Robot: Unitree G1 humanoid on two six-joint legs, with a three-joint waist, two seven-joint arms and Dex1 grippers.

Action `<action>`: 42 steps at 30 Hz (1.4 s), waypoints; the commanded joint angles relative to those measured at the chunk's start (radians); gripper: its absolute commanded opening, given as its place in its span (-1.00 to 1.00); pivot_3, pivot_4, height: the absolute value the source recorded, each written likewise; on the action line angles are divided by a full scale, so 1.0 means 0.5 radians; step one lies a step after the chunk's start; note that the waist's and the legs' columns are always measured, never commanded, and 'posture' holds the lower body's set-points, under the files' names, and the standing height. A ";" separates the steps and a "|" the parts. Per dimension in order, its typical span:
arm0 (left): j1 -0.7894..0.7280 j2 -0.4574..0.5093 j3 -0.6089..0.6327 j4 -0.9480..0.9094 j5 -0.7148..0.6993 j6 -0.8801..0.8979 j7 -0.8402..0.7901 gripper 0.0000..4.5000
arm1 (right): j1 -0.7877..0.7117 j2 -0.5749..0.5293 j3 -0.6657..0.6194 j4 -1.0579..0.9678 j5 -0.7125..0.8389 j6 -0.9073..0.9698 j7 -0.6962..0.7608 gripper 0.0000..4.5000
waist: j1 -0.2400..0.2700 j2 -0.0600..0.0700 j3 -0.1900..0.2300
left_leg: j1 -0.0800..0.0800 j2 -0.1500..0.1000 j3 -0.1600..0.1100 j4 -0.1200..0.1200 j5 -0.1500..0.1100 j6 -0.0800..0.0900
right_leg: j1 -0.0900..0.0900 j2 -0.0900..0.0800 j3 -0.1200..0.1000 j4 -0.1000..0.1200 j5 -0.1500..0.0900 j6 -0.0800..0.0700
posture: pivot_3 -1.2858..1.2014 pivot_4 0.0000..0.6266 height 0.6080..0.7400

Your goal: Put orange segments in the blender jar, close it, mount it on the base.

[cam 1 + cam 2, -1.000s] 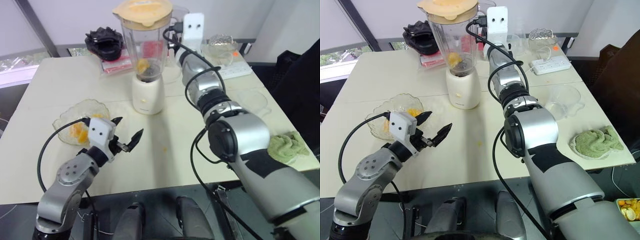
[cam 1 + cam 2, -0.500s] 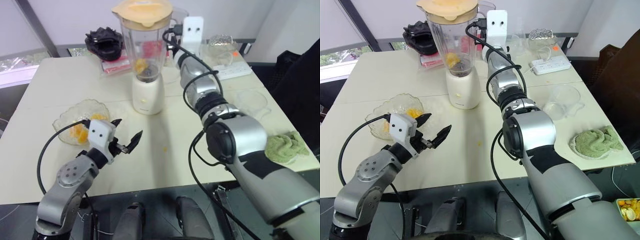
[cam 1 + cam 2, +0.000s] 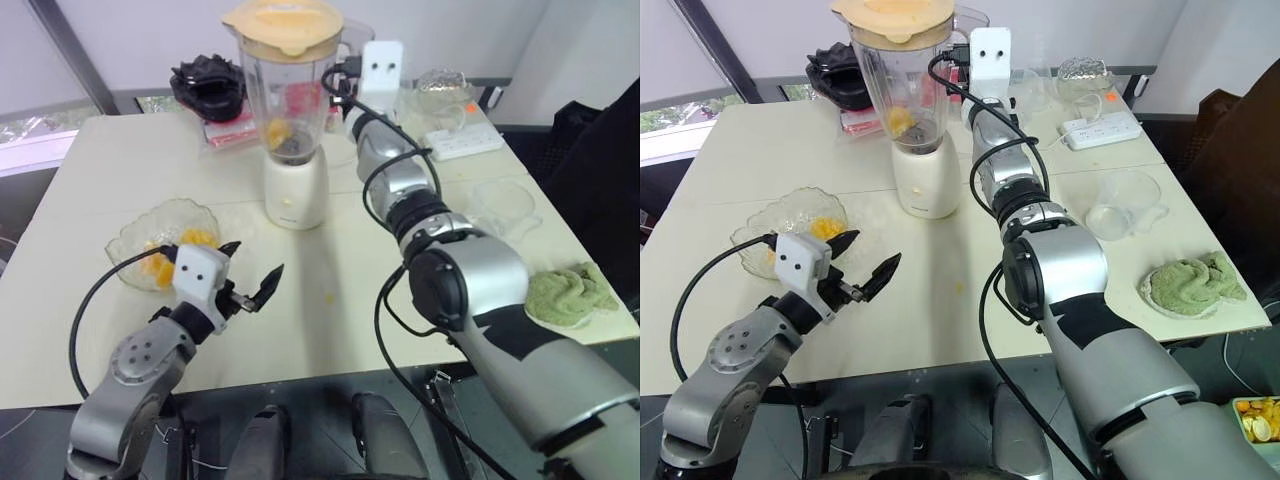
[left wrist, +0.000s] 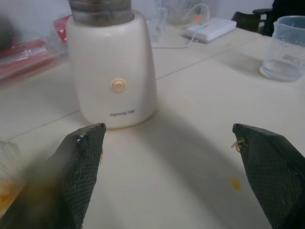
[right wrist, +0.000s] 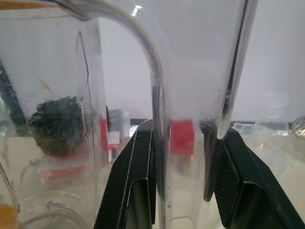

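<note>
The clear blender jar [image 3: 290,95] stands on its cream base [image 3: 296,190], and an orange lid [image 3: 285,22] covers it. Orange segments [image 3: 283,130] lie at the bottom of the jar. My right gripper [image 5: 178,125] reaches in from the front right of the jar, with its fingers [image 5: 143,162] closed on either side of the clear handle [image 5: 159,109]. Near the table's front left, my left gripper [image 3: 256,258] hangs open and holds nothing. It is just right of a glass dish [image 3: 128,240] holding more orange segments [image 3: 160,264].
At the back left lie a black item [image 3: 208,85] and a red packet [image 3: 235,128]. A power strip [image 3: 465,143], a clear measuring cup [image 3: 1123,200] and a green cloth [image 3: 575,295] sit to the right. A small orange scrap [image 3: 959,289] lies in front of the base.
My right wrist has edged a little left, toward the jar. The left gripper has barely moved and is still open. The jar and base have not moved.
</note>
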 commanded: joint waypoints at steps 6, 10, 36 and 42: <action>-0.007 -0.007 -0.012 -0.099 0.014 -0.012 0.017 0.99 | -0.008 -0.003 0.054 -0.034 -0.081 -0.097 -0.045 -0.39 | 0.000 0.000 0.000 | 0.000 0.000 0.000 0.000 0.000 0.000 | 0.001 0.000 0.000 0.000 0.000 0.000 | 0.03 -0.52 1.00; -0.012 -0.011 -0.021 -0.094 0.016 -0.016 0.017 0.99 | 0.010 0.009 0.035 -0.038 -0.059 -0.136 -0.039 -0.39 | 0.000 0.000 0.000 | 0.000 0.000 0.000 0.001 0.000 0.000 | 0.001 0.000 0.000 0.000 0.000 0.000 | 0.03 -0.52 1.00; -0.017 -0.027 -0.068 -0.099 0.034 -0.026 0.019 0.99 | -0.004 -0.011 0.034 -0.038 -0.091 -0.225 -0.154 -0.39 | 0.001 0.000 0.000 | 0.000 0.000 0.000 0.001 0.000 0.000 | 0.001 0.000 0.000 0.000 0.000 0.000 | 0.03 -0.52 1.00; -0.028 -0.035 -0.073 -0.088 0.042 -0.033 0.011 0.99 | -0.012 -0.016 0.057 -0.034 -0.126 -0.236 -0.194 -0.39 | 0.000 0.000 0.000 | 0.000 0.000 0.000 0.001 0.000 0.000 | 0.001 0.000 0.000 0.000 0.000 0.000 | 0.03 -0.52 1.00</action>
